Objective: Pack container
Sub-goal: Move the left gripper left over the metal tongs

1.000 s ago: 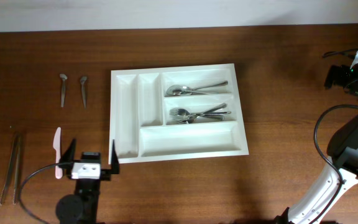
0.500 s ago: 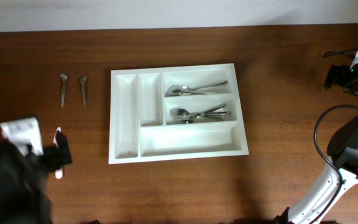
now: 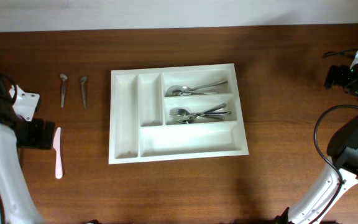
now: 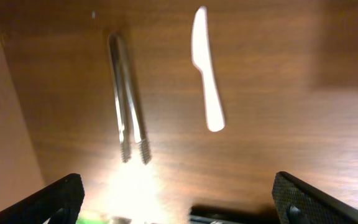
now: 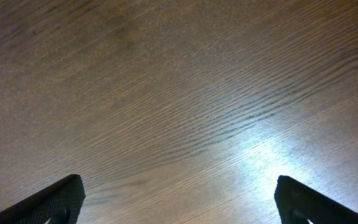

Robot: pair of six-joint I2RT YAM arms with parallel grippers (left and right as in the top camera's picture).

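- The left claw [image 4: 179,198] hangs over the desk [image 3: 278,186] close to its left edge. Its jaws are spread wide with nothing between them.
- In its wrist view the metal tongs [image 4: 129,102] lie ahead, a little left of the claw's centre line. The white plastic knife [image 4: 207,71] lies ahead and a little right.
- Both pieces run lengthwise away from the claw, so the jaws stand across their long axes (which looks suited to a straight descent onto either one).
- From overhead the knife lies just beside the claw on the container's side, parallel to the desk's left edge. The arm hides the tongs in that view.
- Two short metal utensils [image 3: 63,89] lie side by side, not touching, nearer the far edge. They also run near to far.
- The container [image 3: 124,124] sits mid-desk, to the right of the left claw, with its long side along the front edge.
- Its two narrow upright compartments and the long bottom one are bare. Spoons [image 3: 194,89] fill the top right compartment and forks [image 3: 197,114] the one below it.
- The right claw [image 5: 179,199] is out by the far right corner, jaws wide and empty over bare wood.
- The container lies between the right claw and the loose pieces, so the left arm is plainly the nearer.
- No brand, label or writing can be read.
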